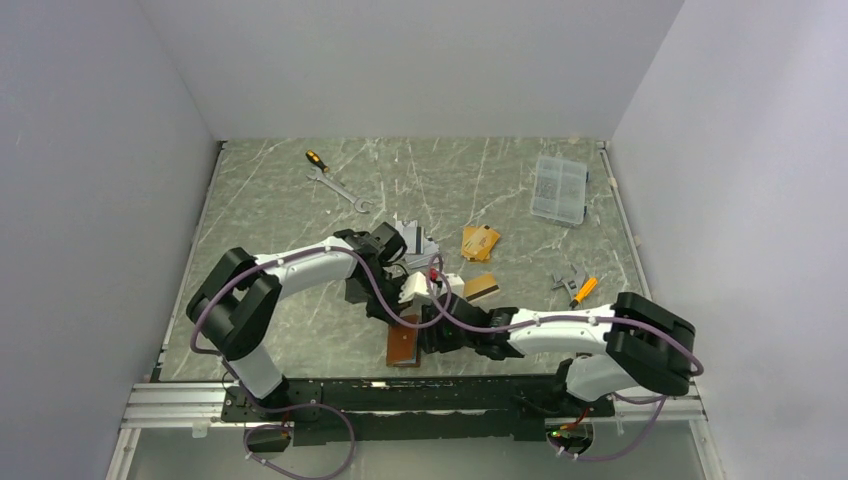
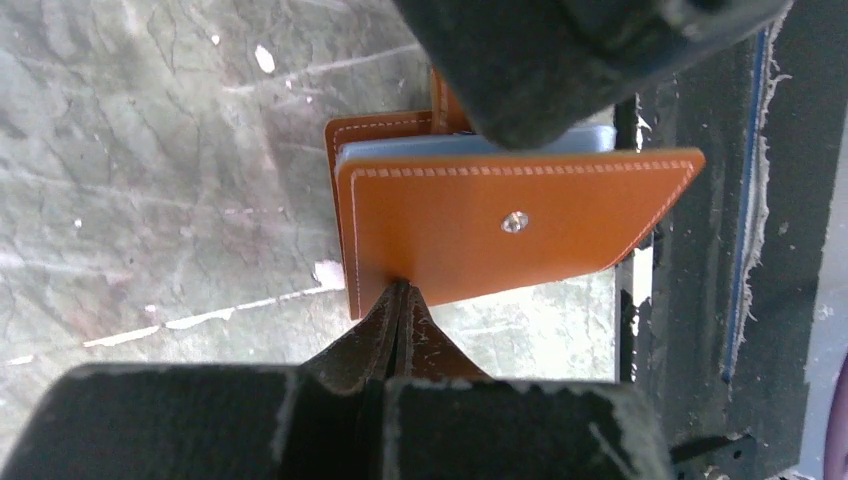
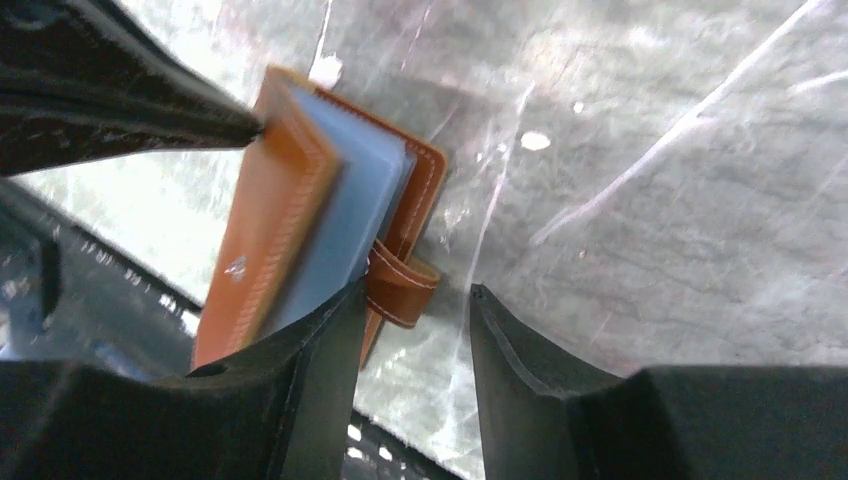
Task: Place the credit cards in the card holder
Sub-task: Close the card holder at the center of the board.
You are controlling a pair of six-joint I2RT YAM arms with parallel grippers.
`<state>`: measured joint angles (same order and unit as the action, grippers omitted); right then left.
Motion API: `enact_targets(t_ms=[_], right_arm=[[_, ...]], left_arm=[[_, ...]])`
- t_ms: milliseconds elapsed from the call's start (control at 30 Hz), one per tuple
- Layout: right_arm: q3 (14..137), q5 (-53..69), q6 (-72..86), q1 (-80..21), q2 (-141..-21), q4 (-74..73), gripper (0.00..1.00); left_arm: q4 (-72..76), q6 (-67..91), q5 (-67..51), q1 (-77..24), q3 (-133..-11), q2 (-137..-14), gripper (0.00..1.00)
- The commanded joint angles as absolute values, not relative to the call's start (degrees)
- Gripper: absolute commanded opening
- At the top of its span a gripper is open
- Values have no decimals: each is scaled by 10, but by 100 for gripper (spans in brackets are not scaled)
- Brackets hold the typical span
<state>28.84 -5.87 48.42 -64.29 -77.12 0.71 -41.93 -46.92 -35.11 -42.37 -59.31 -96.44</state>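
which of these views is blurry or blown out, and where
Top external: sharp, evenly lit, soft shadows only. Left wrist: wallet crisp, left gripper touching it dark and soft, table blown white just past the wallet's edge. Right wrist: wallet slightly smeared, white glare on the table at left.

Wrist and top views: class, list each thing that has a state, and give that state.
card holder: unsnapped, cover lifted partly open.
cards: loose, outside the card holder.
left gripper: shut, against the card holder's cover.
right gripper: open, beside the card holder.
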Motion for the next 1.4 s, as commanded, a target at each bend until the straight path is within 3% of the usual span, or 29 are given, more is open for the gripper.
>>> enact_targets(t_ms=[0, 367, 667, 1000, 1167, 1367], right_arm=[[342, -229, 456, -702, -820, -92, 46], [397, -417, 450, -828, -864, -128, 40], [393, -476, 373, -898, -879, -53, 38], [353, -440, 236, -942, -864, 63, 41], [257, -375, 150, -944, -791, 220, 43], [198, -354, 151, -930, -728, 246, 49]], left_arm=[[-441, -490, -375, -409, -597, -940, 0], [-450, -496, -378, -402, -596, -933, 0], [-461, -468, -414, -395, -652, -967, 0], [-497, -458, -425, -352, -709, -1020, 0], [-492, -454, -414, -349, -729, -1028, 0], [-505, -473, -427, -348, -754, -1047, 0]])
